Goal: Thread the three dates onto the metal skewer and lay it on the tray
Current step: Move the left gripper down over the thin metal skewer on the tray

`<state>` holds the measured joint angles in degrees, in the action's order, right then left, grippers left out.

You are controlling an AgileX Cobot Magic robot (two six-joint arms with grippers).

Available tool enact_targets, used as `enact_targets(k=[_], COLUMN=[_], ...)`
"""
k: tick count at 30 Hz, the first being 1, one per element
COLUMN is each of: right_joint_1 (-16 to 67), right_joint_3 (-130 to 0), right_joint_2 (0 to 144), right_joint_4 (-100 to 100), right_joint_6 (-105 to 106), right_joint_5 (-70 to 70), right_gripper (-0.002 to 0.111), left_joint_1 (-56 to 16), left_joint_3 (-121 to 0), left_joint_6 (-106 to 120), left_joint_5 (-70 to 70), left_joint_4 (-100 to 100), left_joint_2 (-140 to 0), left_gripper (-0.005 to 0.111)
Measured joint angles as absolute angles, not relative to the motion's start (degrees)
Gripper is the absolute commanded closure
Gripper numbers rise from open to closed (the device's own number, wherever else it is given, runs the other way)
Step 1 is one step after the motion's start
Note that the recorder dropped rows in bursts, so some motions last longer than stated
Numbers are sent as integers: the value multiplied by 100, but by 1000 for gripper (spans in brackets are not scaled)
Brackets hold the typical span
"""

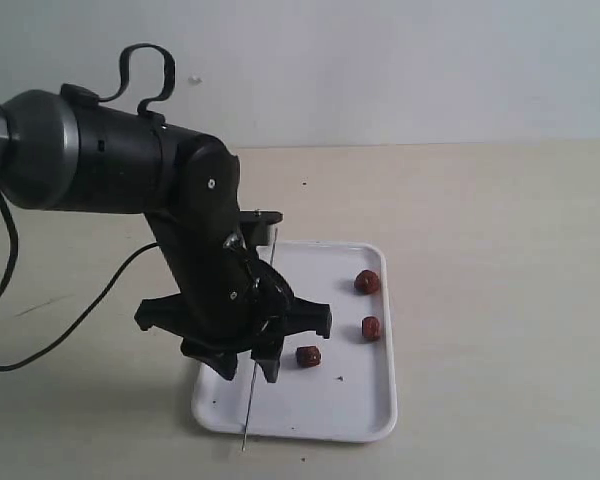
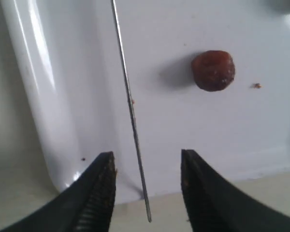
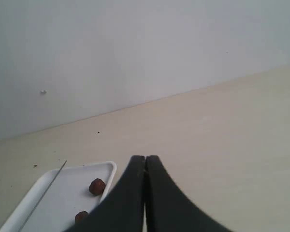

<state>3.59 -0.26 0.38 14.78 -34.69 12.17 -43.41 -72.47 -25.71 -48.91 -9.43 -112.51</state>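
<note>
Dates (image 1: pixel 370 328), three loose on tray (image 1: pixel 352 402), metal skewer (image 1: pixel 248 410) (bare) lying beside them.

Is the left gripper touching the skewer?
Apart. Left wrist view: the skewer runs between the fingers of the open left gripper, with a gap on each side.

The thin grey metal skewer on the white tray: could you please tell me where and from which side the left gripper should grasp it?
Grip the thin grey metal skewer near the end overhanging the white tray's rim, probably coming down from above. It lies bare between the open left gripper's fingers, so closing across the rod should catch it.
</note>
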Motion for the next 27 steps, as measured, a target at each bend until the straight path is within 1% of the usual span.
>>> enact_targets(k=[9, 19, 27], right_joint_1=[359, 359, 359], right_joint_3=[-26, -26, -26], right_joint_2=[38, 38, 38], right_joint_4=[1478, 1478, 1478], right_joint_6=[-3469, -3469, -3469], right_joint_5=[1222, 1222, 1222], right_gripper=[108, 108, 108], left_joint_1=[-4341, -4341, -4341], left_joint_3=[-7259, -7259, -7280], left_joint_6=[-2583, -2583, -2583], left_joint_5=[-4477, -4452, -4452], left_joint_4=[-735, -682, -533], left_joint_2=[-11430, -11793, -11793], left_gripper=[62, 62, 62])
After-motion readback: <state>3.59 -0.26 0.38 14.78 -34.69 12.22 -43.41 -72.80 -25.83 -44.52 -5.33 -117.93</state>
